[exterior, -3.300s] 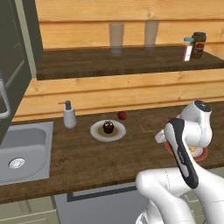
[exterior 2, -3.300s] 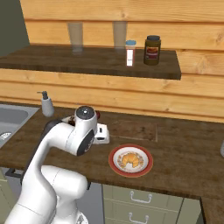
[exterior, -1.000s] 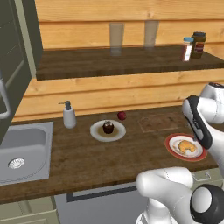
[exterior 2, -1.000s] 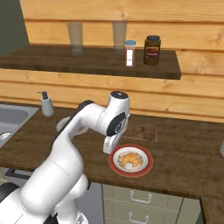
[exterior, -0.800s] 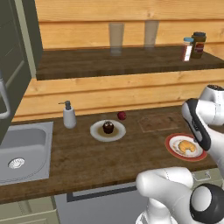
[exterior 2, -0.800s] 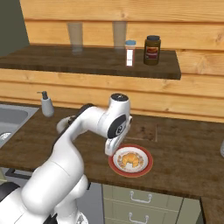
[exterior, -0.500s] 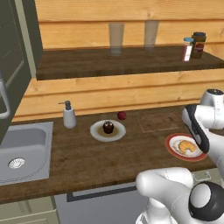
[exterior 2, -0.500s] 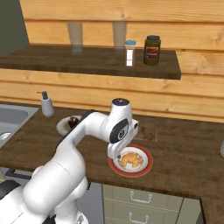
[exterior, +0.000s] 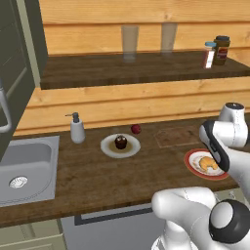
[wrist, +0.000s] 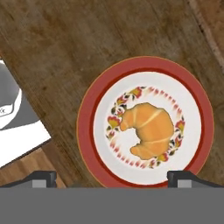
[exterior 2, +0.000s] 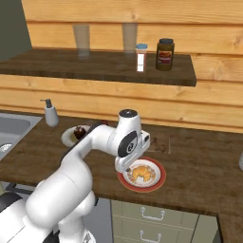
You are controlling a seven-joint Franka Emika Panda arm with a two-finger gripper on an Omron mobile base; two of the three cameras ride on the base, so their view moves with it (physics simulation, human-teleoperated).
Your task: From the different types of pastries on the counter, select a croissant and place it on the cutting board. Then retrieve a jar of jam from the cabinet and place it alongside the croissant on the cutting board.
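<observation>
Below, golden curved croissant (wrist: 148,130) lies centred on red-rimmed floral plate (wrist: 89,113); jaws spread wide, grasping nothing.

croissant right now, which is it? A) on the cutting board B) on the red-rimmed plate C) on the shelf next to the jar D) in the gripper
B. The croissant lies in the middle of the red-rimmed plate on the counter, with the open gripper above it and not touching it; the cutting board behind the plate is bare.
</observation>
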